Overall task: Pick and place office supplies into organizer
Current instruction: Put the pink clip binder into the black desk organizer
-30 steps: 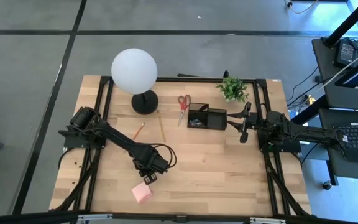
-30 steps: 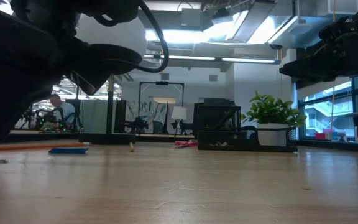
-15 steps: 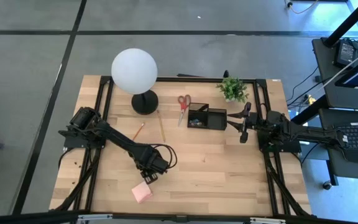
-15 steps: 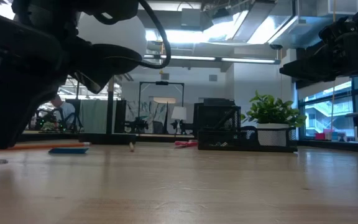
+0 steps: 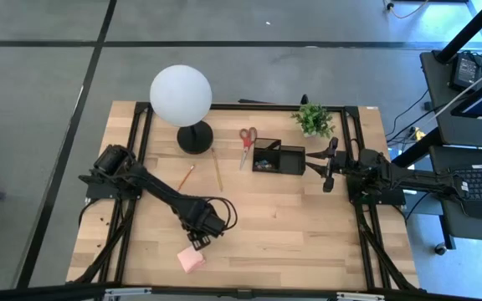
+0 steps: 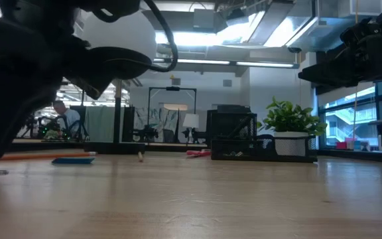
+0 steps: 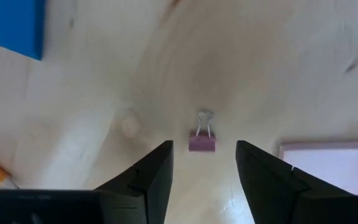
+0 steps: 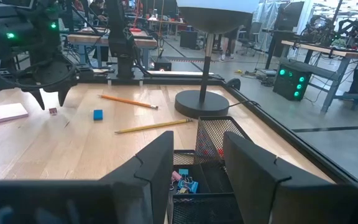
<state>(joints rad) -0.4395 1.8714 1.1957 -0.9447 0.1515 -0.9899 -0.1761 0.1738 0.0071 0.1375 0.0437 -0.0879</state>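
My left gripper [image 7: 202,163] hangs over the table [image 5: 308,226], fingers spread, holding nothing; small pink binder clip [image 7: 202,140] lies on the wood between the tips, untouched. Pink sticky-note pad [image 7: 328,162] just beside, blue eraser [image 7: 12,26] well apart. My right gripper [image 8: 194,163] waits above the organizer [image 5: 278,158], fingers parted, empty.

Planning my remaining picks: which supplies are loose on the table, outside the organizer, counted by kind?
Pencils: 2
Scissors: 1
Sticky-note pad: 1
Blue eraser: 1
Binder clip: 1
Total: 6
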